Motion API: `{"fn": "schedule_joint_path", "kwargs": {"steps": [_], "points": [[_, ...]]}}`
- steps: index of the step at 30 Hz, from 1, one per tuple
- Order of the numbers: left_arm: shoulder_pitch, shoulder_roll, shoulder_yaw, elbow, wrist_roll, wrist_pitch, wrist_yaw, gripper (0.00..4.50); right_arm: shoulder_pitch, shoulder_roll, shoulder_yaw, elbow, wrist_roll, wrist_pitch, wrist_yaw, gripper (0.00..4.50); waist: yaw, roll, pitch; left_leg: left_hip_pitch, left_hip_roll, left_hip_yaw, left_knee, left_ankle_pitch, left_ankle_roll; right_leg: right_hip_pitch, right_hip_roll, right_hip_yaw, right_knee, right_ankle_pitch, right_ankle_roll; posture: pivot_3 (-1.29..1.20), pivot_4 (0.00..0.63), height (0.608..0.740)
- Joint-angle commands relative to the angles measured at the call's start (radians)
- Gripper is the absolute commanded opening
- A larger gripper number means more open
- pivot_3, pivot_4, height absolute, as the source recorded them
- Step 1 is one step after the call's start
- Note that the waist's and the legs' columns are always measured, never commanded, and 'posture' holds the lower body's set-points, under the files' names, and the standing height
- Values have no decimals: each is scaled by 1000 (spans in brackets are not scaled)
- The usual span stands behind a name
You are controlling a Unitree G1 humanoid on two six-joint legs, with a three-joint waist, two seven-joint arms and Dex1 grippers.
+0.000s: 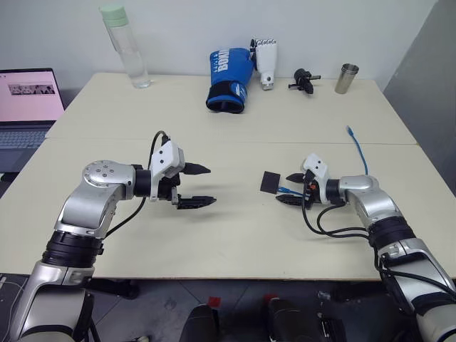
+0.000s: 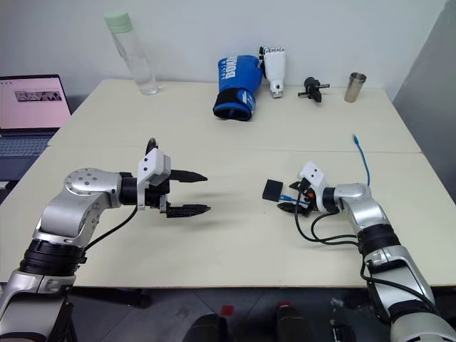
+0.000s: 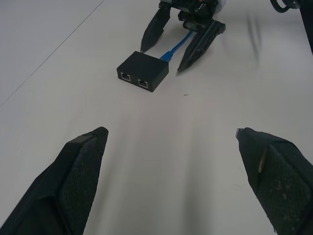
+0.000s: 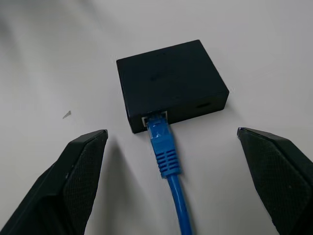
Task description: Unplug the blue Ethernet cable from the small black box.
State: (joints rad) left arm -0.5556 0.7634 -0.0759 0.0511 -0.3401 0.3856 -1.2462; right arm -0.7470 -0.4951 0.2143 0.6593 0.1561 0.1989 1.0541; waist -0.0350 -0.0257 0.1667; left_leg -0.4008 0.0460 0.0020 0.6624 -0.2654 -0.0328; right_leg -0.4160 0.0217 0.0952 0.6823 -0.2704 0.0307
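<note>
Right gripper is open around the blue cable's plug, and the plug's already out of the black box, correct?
Not quite. The right gripper is open around the plug, but the blue Ethernet cable is still plugged into the small black box. The right wrist view shows the plug seated in its port.

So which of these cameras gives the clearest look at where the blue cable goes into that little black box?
The right wrist view: the blue Ethernet cable sits plugged into a side socket of the small black box, seen close. The left wrist view shows the box's opposite side, with two free sockets. In the eye views the box is a small dark square.
</note>
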Motion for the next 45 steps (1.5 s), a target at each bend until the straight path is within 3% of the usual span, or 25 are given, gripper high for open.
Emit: {"fn": "schedule_joint_path", "kwargs": {"steps": [1,21,28,32,38,45], "points": [[-3,19,35,-36,-15,4,6,4494,-30,4,-18,58,-17,-38,35,4321,0,0,0,0,0,0,0,0,0,0,0,0,0,0,0,0,150,740],[0,11,34,-28,-18,5,15,4500,-27,-17,-30,76,-65,-114,135,108,0,0,0,1,0,0,0,0,0,1,0,0,0,0,0,0,150,740],[-9,22,76,-42,-66,98,40,4500,-15,-80,-83,-199,-15,-80,137,93,1,1,1,0,0,0,0,0,0,0,0,0,0,0,0,0,150,740],[-47,32,127,-41,-136,215,54,4500,-36,-140,-58,-259,-154,-362,34,93,1,1,1,0,0,-1,0,0,0,0,0,-1,1,0,0,0,150,740],[-107,-5,160,-105,-213,310,116,4500,-96,-160,-7,-51,-425,-794,-321,93,1,1,1,0,0,0,0,0,0,0,0,-1,0,0,0,0,150,740],[-106,-57,135,-140,-199,252,144,4500,-148,-101,48,8,-662,-1000,-695,93,-6,1,1,0,0,1,0,1,-1,-1,-1,1,1,0,0,0,150,740]]}}
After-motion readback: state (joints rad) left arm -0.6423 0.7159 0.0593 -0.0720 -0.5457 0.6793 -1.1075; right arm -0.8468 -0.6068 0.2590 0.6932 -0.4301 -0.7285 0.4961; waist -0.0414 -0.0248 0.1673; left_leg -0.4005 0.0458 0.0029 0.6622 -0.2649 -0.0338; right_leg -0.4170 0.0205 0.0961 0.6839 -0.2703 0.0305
